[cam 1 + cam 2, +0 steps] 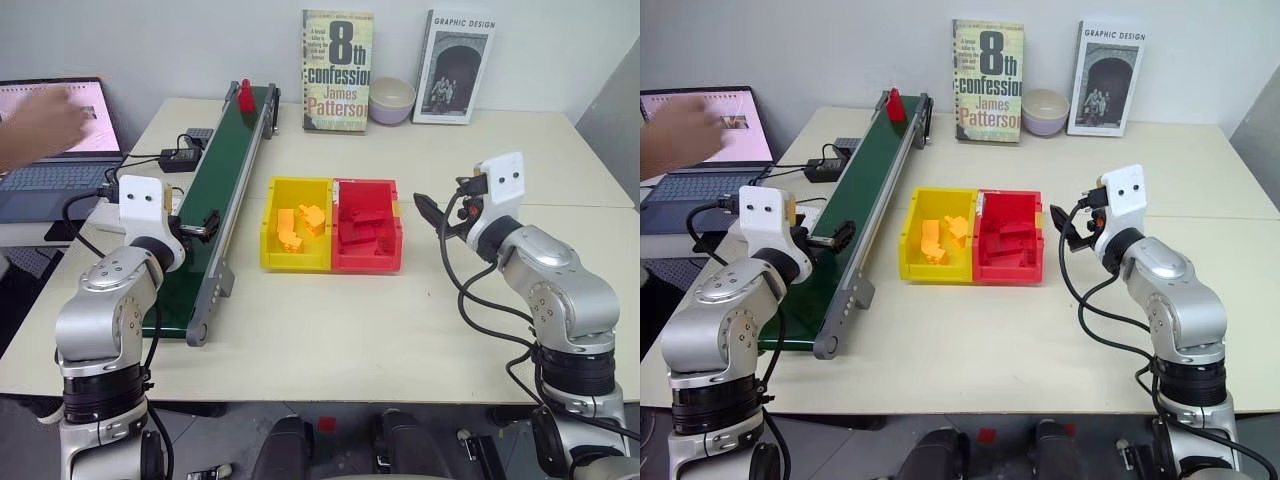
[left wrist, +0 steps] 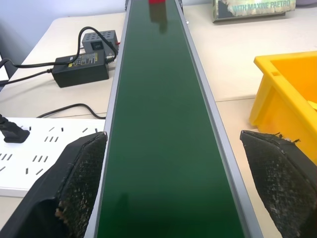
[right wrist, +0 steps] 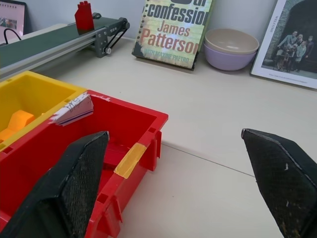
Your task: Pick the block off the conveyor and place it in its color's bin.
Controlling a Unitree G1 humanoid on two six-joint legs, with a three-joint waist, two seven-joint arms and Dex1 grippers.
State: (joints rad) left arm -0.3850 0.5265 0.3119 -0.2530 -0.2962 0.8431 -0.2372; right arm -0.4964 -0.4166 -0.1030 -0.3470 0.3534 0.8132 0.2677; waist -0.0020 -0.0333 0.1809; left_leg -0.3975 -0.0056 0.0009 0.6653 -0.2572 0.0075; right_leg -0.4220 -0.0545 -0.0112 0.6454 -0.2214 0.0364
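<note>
I see a big pale tabletop (image 1: 420, 160) with everything on it. The biggest thing on it is the conveyor (image 1: 215, 200), a long green belt that runs away from me on the left side. Next come the two joined boxes in the middle: a yellow bin (image 1: 297, 238) and, on its right, the red bin (image 1: 367, 238), which already has red bricks lying in it. My left end effector (image 2: 173, 183) hangs over the near end of the belt and looks straight along it, with its two black fingers spread wide, one past each rail, and nothing between them. My right end effector (image 3: 183, 183) is over beside the red bin, also spread wide and holding nothing. The smallest thing is the block (image 1: 244, 93), a little red brick standing upright at the far end of the belt. So the block is straight ahead of my left end effector, along the belt's long way, but well apart from it. I think my left arm is the one to grab it, since my right arm is much farther off to the side.
</note>
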